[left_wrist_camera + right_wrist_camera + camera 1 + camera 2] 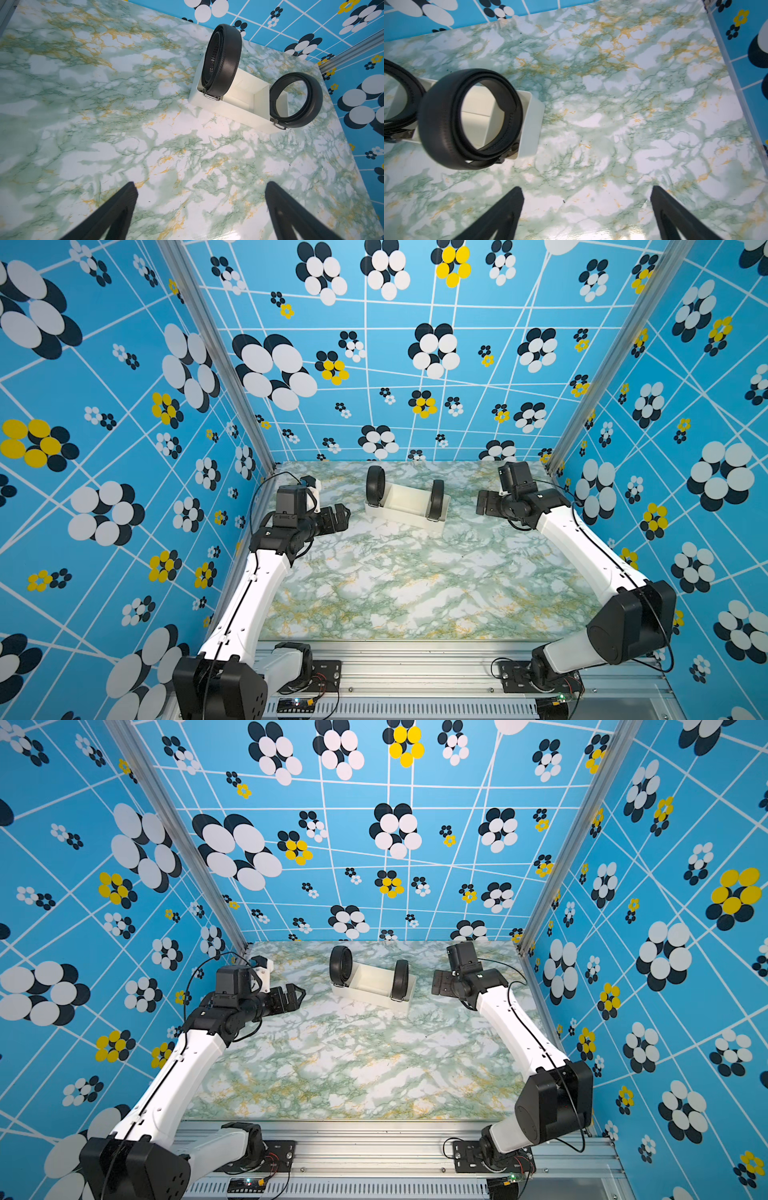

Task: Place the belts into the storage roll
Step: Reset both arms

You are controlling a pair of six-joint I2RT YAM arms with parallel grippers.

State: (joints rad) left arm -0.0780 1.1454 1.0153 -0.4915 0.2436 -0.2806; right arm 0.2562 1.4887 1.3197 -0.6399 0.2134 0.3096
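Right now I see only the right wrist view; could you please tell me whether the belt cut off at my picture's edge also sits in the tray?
Observer: Yes, that belt stands coiled on edge in the storage roll, at the end nearer the left arm.
Operator: Thanks. Is the left gripper holding anything?
Observer: No, the left gripper is open and empty, back from the storage roll.

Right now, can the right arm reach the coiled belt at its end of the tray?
Probably yes. The right gripper is open and empty, and only bare table lies between it and that coiled belt, which stands upright at the near end of the tray.
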